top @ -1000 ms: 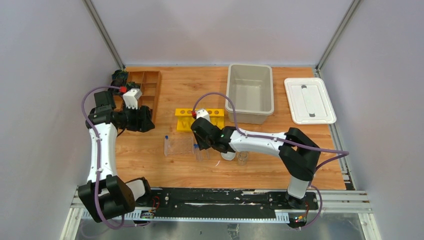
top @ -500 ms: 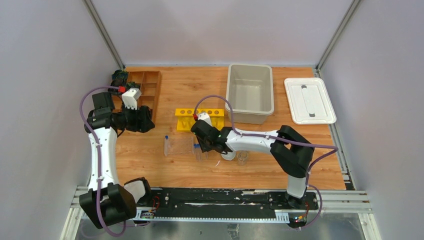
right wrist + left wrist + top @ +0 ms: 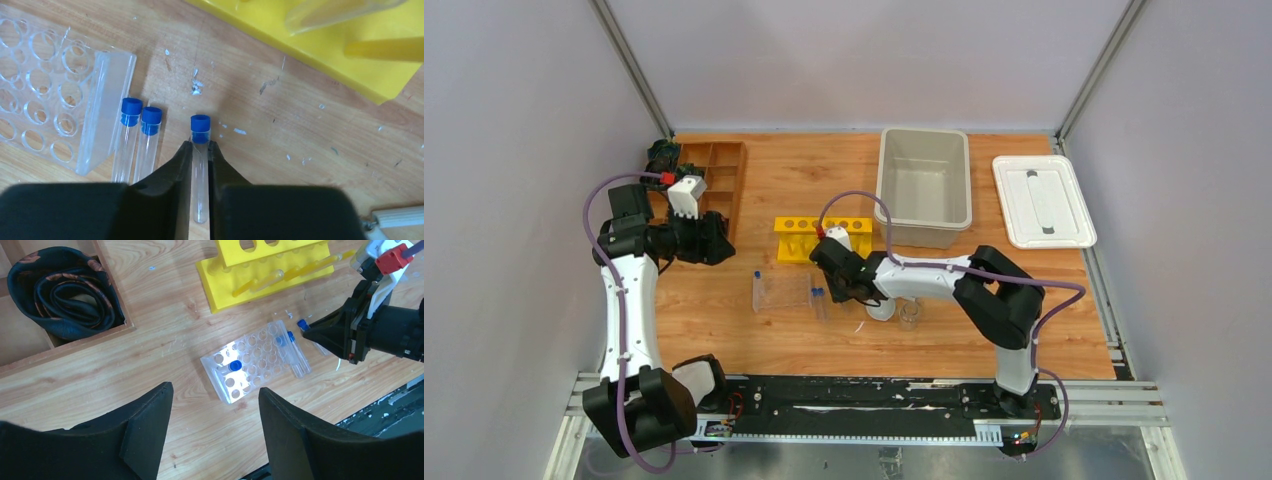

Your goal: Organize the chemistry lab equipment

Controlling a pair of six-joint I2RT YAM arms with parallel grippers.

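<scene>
Ok, nearest us: a small glass beaker (image 3: 910, 316) and the white bowl (image 3: 881, 311) sit just beside each other on the table (image 3: 754, 340), to the right of the right gripper (image 3: 200, 146). That gripper is down at the wood, jaws pinched on the sides of one blue-capped tube (image 3: 200, 172) lying flat. Two more tubes (image 3: 127, 150) lie side by side just left of it, beside the clear rack (image 3: 45, 100). We see one capped tube (image 3: 234, 365) standing in that rack. Next back, the yellow rack (image 3: 822, 238). The left gripper (image 3: 215, 390) hangs over the table near the wooden tray (image 3: 714, 180), jaws wide, nothing between them. Grey bin (image 3: 924, 190) and white lid (image 3: 1042, 200) sit farthest back.
</scene>
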